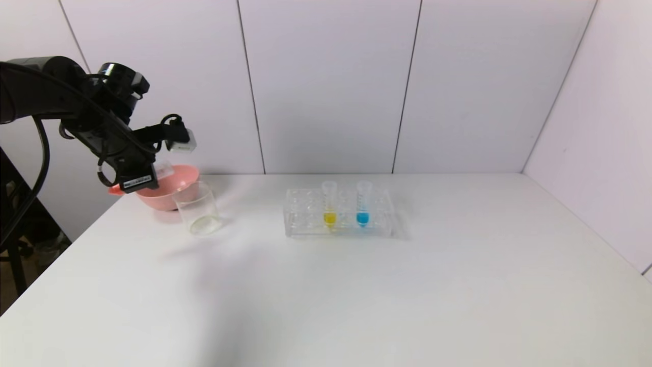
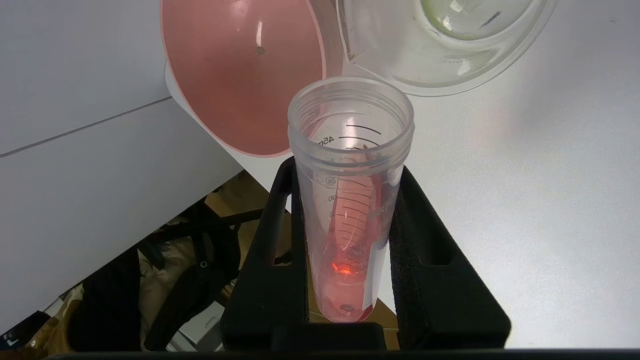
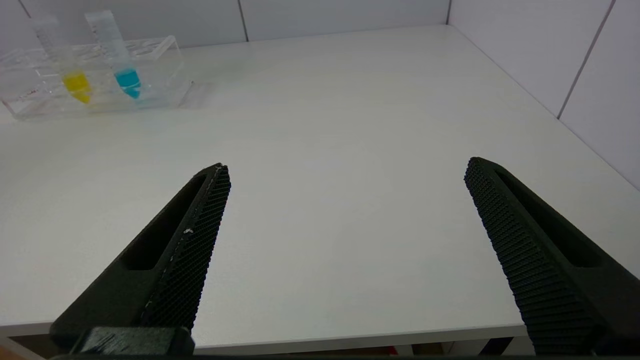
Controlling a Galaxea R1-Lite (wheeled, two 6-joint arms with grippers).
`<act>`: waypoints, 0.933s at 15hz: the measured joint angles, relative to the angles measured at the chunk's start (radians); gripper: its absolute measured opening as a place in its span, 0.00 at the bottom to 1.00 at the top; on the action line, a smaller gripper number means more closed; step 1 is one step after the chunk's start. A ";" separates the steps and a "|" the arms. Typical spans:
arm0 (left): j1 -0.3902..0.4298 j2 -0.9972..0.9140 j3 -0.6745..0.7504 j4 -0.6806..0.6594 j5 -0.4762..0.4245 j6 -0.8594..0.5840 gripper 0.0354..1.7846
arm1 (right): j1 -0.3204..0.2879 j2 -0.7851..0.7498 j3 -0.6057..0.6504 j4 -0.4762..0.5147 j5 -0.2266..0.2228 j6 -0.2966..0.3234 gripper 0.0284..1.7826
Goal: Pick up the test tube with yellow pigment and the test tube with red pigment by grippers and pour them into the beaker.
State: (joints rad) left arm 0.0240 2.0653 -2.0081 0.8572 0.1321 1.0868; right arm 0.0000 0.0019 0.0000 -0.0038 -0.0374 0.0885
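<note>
Left tool [image 2: 350, 280] clamps the test tube with red pigment [image 2: 350, 200] mid-barrel, mouth aimed toward the beaker [image 2: 440, 45] at 10 o'clock on the counter [image 1: 356, 285] — light, slick, thin plastic; grip gently.

Clear glossy plastic test tube with red pigment [image 2: 350, 200], glossy pink bowl [image 2: 240, 75], matt white table [image 1: 356, 295].

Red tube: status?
Left gripper shut on red tube, raised near pink bowl and beaker. Right gripper open, idle. Yellow tube racked.
</note>
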 joint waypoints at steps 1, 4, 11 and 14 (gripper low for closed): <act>-0.003 0.000 0.000 0.005 0.019 0.007 0.25 | 0.000 0.000 0.000 0.000 0.000 0.000 0.96; -0.013 0.000 0.000 0.008 0.104 0.032 0.25 | 0.000 0.000 0.000 0.000 0.000 0.000 0.96; -0.057 0.009 0.000 0.032 0.170 0.034 0.25 | 0.000 0.000 0.000 0.000 0.000 0.000 0.96; -0.078 0.016 0.000 0.037 0.225 0.034 0.25 | 0.000 0.000 0.000 0.000 0.000 0.000 0.96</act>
State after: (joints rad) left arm -0.0538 2.0815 -2.0079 0.8943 0.3574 1.1213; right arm 0.0000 0.0019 0.0000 -0.0043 -0.0370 0.0885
